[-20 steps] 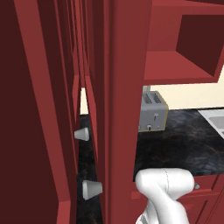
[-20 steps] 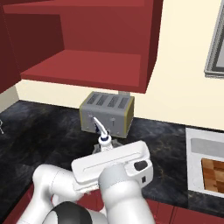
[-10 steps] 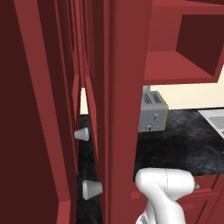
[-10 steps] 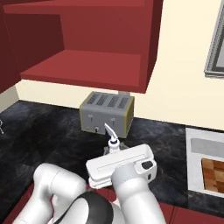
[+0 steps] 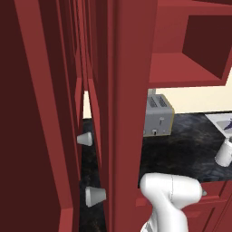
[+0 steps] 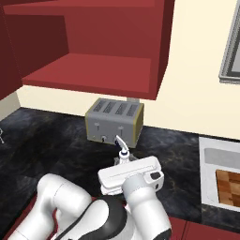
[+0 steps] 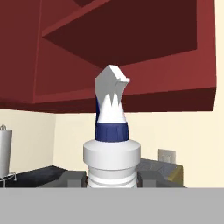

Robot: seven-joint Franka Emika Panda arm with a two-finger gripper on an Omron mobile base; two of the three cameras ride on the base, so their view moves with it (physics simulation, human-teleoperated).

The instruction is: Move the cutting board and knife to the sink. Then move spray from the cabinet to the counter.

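Nearest to you in the hand view, the spray (image 7: pixel 112 144) stands upright between the two dark fingertips (image 7: pixel 73 178) of the gripper (image 7: pixel 112 180), which are narrowed onto its white body from either side; the pincer is holding the bottle. Its dark blue collar and white trigger nozzle rise toward twelve o'clock. In the right base view the gripper (image 6: pixel 125 164) sits at about six o'clock of the picture, with the nozzle of the spray (image 6: pixel 122 150) poking up just beyond the white hand, above the counter (image 6: pixel 51 140). Whether the bottle's base touches the stone you cannot tell.

Just past the spray, toward twelve o'clock, a grey toaster (image 6: pixel 114 121) stands on the counter against the cream wall. At three o'clock lies the sink (image 6: pixel 207 159), with the cutting board (image 6: pixel 228 188) inside its basin. Above the toaster hangs the cabinet (image 6: pixel 93 47), its open-front shelf facing you.

In the left base view, red cabinet doors crowd nine o'clock, the toaster (image 5: pixel 158 116) sits at centre, and the spray (image 5: pixel 224 152) shows at three o'clock.
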